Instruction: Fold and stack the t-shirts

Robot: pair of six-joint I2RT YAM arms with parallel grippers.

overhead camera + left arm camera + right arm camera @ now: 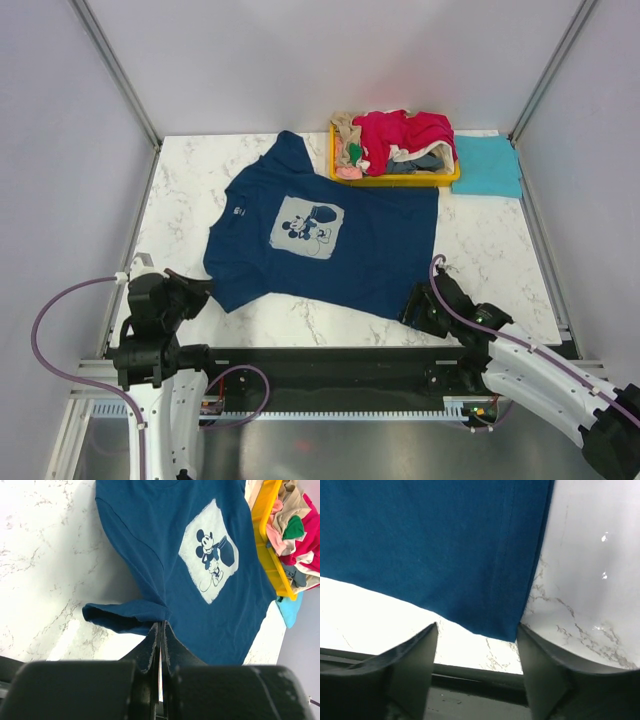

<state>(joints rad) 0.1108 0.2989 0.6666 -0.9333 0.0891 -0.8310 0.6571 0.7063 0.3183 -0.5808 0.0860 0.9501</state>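
A navy t-shirt (330, 240) with a pale Mickey Mouse print (210, 550) lies spread flat on the marble table. My left gripper (203, 290) (163, 623) is shut on the near-left sleeve, whose cloth bunches up and rises toward the tips. My right gripper (413, 305) (477, 627) is open at the near-right hem corner (505, 625). That corner lies between its two fingers, which stand well apart. A folded teal t-shirt (487, 165) lies at the back right. More t-shirts, with a crimson-pink one (405, 135) on top, are heaped in a tray.
The yellow tray (395, 181) (265, 540) stands at the back, touching the navy shirt's far edge. Metal frame posts and pale walls close in the table on the left, right and back. The table's near edge and a black rail (330, 360) run on the near side of both grippers.
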